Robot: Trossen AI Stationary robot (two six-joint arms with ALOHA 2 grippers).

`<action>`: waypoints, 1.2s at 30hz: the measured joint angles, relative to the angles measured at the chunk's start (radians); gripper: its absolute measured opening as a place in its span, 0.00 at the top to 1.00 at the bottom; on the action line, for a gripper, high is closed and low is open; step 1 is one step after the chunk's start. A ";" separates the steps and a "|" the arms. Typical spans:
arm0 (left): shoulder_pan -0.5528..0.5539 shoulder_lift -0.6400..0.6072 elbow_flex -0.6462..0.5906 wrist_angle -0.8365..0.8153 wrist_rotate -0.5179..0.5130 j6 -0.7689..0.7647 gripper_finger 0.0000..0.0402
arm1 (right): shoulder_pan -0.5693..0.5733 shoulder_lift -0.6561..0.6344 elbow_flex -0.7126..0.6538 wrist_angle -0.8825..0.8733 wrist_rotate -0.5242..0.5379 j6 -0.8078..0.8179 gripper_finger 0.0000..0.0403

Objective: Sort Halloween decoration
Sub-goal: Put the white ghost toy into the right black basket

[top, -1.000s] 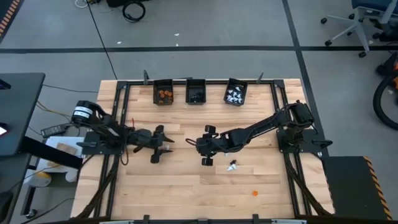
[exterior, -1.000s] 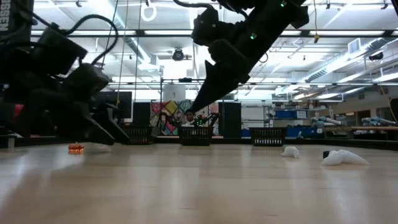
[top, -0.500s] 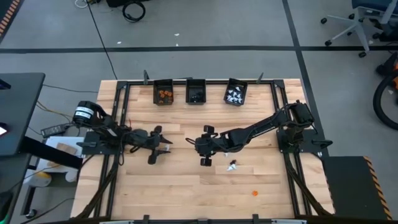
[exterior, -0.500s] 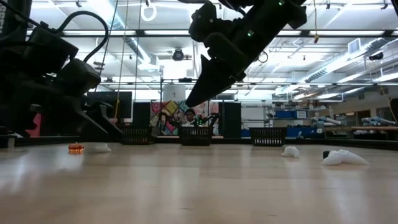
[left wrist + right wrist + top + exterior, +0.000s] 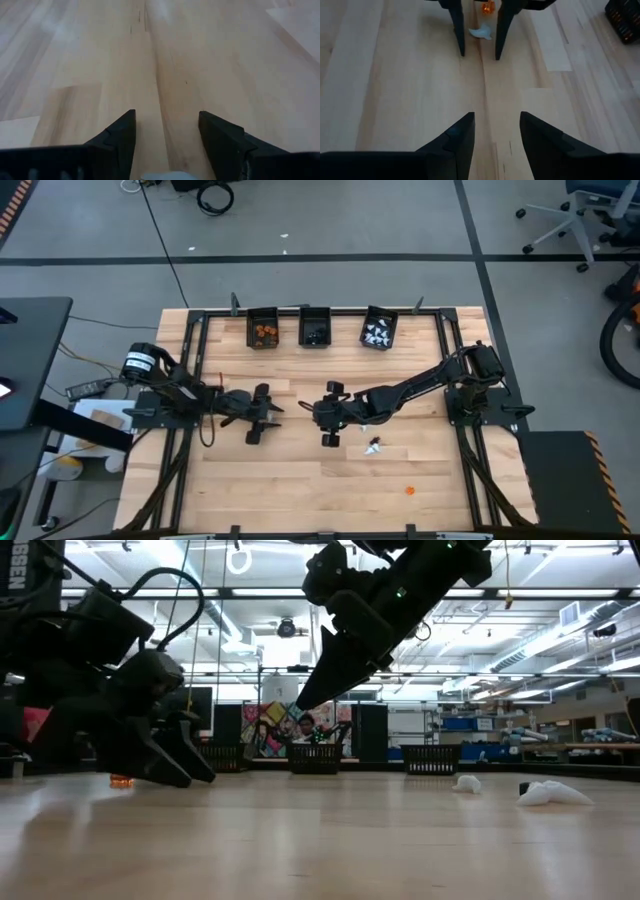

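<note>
My left gripper [image 5: 265, 413] is open and low over the table's left middle. Its fingers stand on either side of a tiny white trinket [image 5: 481, 33], whose edge shows between them in the left wrist view [image 5: 165, 175]. A tiny orange trinket [image 5: 487, 7] lies on the wood just behind it and peeks out beside the gripper in the low view [image 5: 120, 781]. My right gripper [image 5: 312, 413] is open and hangs above the table's middle, pointing at the left gripper [image 5: 480, 50]. More white trinkets [image 5: 374, 445] and an orange one [image 5: 408, 490] lie on the near right.
Three small black bins stand in a row at the far edge: one with orange pieces [image 5: 263, 330], one with black pieces [image 5: 315, 330], one with white pieces [image 5: 379, 330]. Bare wood [image 5: 300, 490] stretches across the near half. The two grippers face each other closely.
My left gripper drew back a little toward the left edge, then came right again and sank to the table, so its fingers now flank the white trinket and half hide the orange one in the low view. My right gripper rose slightly.
</note>
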 joint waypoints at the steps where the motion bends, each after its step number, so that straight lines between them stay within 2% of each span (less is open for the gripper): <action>1: 0.000 0.000 0.001 -0.004 0.000 0.000 0.51 | 0.000 0.000 0.000 0.000 -0.006 0.000 0.60; 8: 0.016 -0.001 0.002 -0.016 0.010 -0.013 0.54 | 0.000 0.000 0.000 -0.003 -0.017 -0.002 0.60; 17: 0.017 -0.002 0.003 -0.025 -0.004 -0.016 0.81 | 0.000 0.000 0.000 -0.015 -0.017 -0.002 0.60; 21: 0.017 -0.002 0.003 -0.024 -0.005 -0.018 0.89 | 0.000 0.000 0.000 -0.015 -0.017 -0.002 0.60; 27: 0.017 0.000 0.018 -0.026 -0.003 -0.011 0.96 | 0.000 0.000 0.000 -0.036 -0.014 -0.002 0.60; 33: 0.017 0.002 0.071 -0.095 -0.002 0.056 1.00 | 0.002 -0.059 0.000 -0.156 0.067 0.031 0.60; 36: 0.018 0.001 0.085 -0.117 -0.002 0.091 1.00 | 0.013 -0.086 0.000 -0.172 0.070 0.035 0.60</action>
